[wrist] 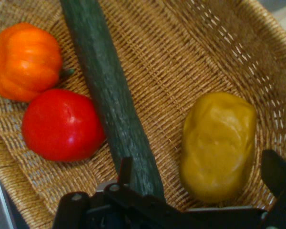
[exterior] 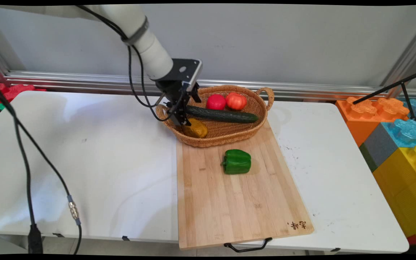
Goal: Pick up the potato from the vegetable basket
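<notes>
My gripper hangs open inside the left end of a wicker basket. A yellow-brown potato lies just below it. In the hand view the potato sits between the two spread fingers, with the gripper straddling it and one fingertip over the end of a long dark cucumber. I cannot tell whether either finger touches the potato. The cucumber lies lengthwise across the basket. Behind it rest a red tomato and an orange tomato.
The basket stands on the far end of a wooden cutting board, where a green bell pepper also lies. Big coloured toy blocks are stacked past the table's right edge. Black cables hang over the table's left side.
</notes>
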You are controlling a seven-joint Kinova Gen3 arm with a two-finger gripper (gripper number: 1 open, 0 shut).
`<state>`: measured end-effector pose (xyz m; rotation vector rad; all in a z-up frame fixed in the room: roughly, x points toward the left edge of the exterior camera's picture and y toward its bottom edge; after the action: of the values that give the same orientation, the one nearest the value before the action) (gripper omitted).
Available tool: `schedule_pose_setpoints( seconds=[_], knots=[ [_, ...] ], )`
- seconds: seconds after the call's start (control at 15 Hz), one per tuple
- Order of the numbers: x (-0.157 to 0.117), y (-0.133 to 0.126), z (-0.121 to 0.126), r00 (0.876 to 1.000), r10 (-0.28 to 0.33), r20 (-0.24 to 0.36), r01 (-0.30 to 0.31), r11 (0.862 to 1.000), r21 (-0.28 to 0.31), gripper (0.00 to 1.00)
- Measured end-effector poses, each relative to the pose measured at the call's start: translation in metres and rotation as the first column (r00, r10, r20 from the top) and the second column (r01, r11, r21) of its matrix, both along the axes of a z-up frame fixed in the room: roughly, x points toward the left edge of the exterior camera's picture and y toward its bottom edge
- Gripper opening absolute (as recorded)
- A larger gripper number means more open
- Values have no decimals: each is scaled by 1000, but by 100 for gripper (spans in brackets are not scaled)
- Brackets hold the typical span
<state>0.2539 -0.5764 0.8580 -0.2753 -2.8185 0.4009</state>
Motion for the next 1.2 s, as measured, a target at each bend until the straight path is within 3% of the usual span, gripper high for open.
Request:
schedule_pose_setpoints(
  seconds=[0.33, 1.0, 1.07, 1.2],
  knots=[
    [-15, -10, -19, 998, -34, 60, 32, 999, 34, 100],
    [-36, -18, -34, 994, -64, 92, 57, 995, 77, 100],
    [-38, -18, -35, 993, -67, 95, 59, 995, 82, 0],
    [-41, -19, -37, 993, -71, 97, 63, 994, 89, 0]
  ],
)
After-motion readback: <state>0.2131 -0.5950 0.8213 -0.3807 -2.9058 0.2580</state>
